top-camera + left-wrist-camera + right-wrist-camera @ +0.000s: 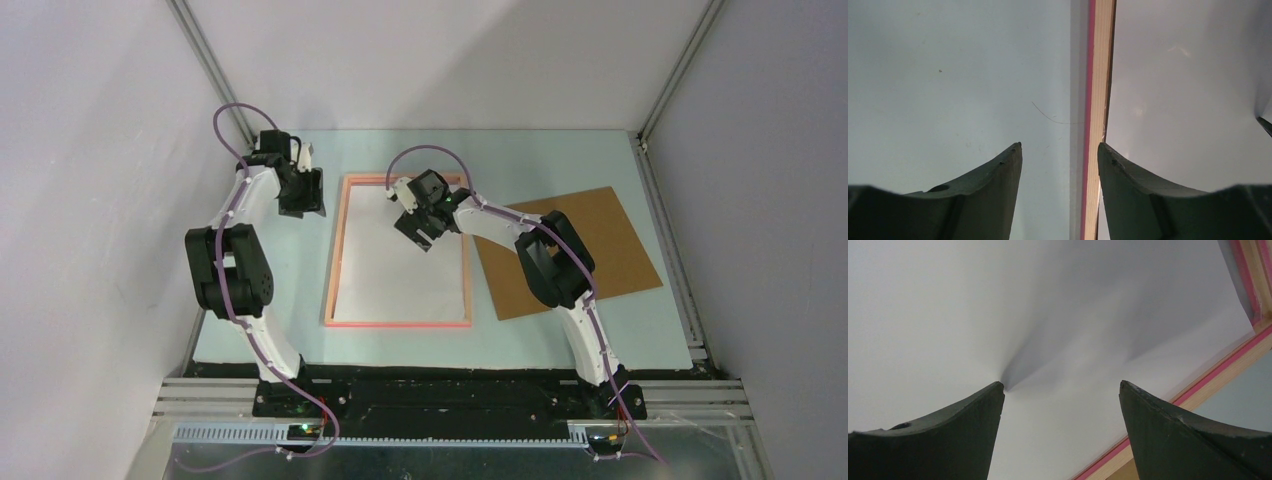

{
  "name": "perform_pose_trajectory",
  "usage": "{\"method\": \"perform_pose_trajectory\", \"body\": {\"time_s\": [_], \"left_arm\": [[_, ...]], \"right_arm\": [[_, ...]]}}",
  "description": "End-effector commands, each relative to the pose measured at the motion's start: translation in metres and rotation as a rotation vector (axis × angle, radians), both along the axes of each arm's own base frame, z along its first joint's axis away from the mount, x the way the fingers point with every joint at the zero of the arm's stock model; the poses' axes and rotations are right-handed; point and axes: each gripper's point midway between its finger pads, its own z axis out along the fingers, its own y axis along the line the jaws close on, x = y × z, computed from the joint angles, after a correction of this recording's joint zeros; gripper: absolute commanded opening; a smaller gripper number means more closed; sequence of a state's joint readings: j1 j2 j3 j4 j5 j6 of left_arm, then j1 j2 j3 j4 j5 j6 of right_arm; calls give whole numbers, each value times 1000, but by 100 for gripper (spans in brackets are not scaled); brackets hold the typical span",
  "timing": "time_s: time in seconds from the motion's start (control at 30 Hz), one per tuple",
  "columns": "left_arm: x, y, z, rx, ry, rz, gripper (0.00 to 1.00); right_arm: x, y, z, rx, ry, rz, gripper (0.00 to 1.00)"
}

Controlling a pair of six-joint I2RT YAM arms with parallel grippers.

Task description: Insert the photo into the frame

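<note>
The frame (333,262), thin with a salmon-pink border, lies flat in the middle of the table. The photo (400,275) lies inside it with its white back up, so the picture side is hidden. My right gripper (418,232) is open over the photo's upper part. In the right wrist view its left fingertip (995,390) touches the white sheet (1063,330), and the frame's rail (1208,390) runs by the right finger. My left gripper (305,207) is open at the frame's upper left. Its jaws (1059,145) hover just left of the left rail (1098,75), gripping nothing.
A plain brown backing board (570,250) lies flat to the right of the frame, partly under my right arm. The pale blue mat (260,345) ends at white walls on the left, back and right.
</note>
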State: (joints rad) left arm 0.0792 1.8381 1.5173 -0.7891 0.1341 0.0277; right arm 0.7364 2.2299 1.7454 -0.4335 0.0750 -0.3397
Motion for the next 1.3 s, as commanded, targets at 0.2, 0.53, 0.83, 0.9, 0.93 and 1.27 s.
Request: {"method": "perform_pose_trajectory", "body": {"time_s": [0.2, 0.53, 0.83, 0.9, 0.93, 1.27], "left_arm": [[3, -1, 28, -6, -86, -24, 62], [1, -1, 30, 2, -91, -31, 62], [0, -1, 32, 2, -94, -32, 62], [-1, -1, 32, 3, -95, -33, 62], [-1, -1, 33, 3, -97, -34, 62], [0, -1, 33, 1, -99, -33, 62]], "right_arm": [[19, 4, 13, 15, -47, -23, 89], [31, 7, 12, 2, -73, -15, 90], [39, 7, 14, -5, -88, -28, 90], [39, 6, 13, -8, -85, -30, 90], [39, 6, 13, -5, -84, -33, 90], [34, 4, 10, -13, -69, -58, 90]]}}
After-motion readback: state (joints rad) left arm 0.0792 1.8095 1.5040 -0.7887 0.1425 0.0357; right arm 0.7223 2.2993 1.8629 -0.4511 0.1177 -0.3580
